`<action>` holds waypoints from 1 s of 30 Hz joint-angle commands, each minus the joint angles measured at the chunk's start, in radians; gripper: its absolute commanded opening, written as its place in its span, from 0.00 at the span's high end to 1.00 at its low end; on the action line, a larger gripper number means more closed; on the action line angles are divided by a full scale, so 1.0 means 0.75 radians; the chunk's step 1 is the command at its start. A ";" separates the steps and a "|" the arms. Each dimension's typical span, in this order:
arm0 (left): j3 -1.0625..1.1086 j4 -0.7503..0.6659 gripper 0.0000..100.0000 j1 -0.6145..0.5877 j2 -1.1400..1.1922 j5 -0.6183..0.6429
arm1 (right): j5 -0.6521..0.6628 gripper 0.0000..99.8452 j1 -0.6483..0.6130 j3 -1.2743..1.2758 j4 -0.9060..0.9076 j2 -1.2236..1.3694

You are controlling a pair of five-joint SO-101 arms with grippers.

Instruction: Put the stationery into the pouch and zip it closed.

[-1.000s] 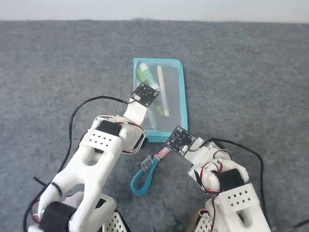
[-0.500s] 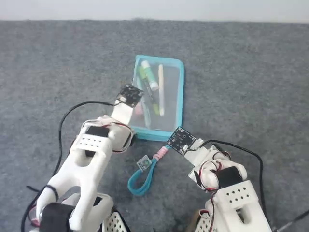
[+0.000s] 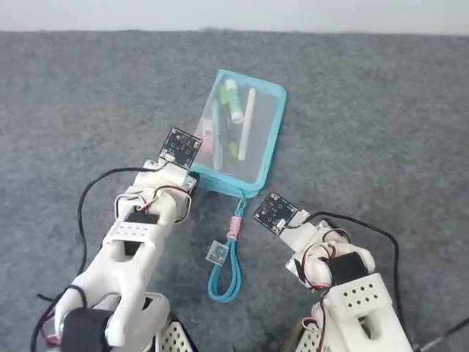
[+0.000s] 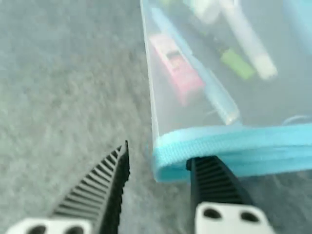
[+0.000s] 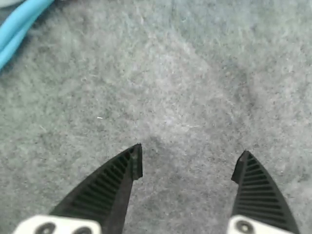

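The clear pouch with teal edging [image 3: 253, 147] lies tilted on the grey carpet with stationery inside: a white and green marker [image 3: 234, 100], a cream pen [image 3: 247, 125] and a pink item [image 3: 207, 138]. From its near corner a pink zipper pull [image 3: 236, 224] leads to a teal loop strap [image 3: 223, 271]. My left gripper [image 3: 192, 176] is open at the pouch's near left corner; in the left wrist view the teal corner [image 4: 170, 156] rests against one finger [image 4: 214, 183] of the left gripper [image 4: 158, 156]. My right gripper [image 5: 191, 151] stands open over bare carpet, right of the zipper pull.
Grey carpet [image 3: 381, 110] spreads on all sides of the pouch. A small tag [image 3: 216, 252] hangs at the strap. A stretch of the teal strap [image 5: 19, 24] shows beyond the right gripper. Black cables trail beside both arms.
The pouch has slid away and turned, and its strap has straightened out. My left gripper has moved forward with the pouch and is at its near left corner. The right arm has hardly moved.
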 commanded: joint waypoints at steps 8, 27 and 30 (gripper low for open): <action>-0.064 -0.180 0.82 0.125 -0.059 -0.012 | -0.018 0.70 -0.017 -0.057 -0.036 0.015; -0.723 -0.274 0.85 0.158 0.765 -0.106 | -0.016 0.70 -0.017 -0.057 -0.034 0.015; -0.729 -0.282 0.93 0.158 0.767 -0.106 | -0.014 0.70 -0.017 -0.057 -0.034 0.015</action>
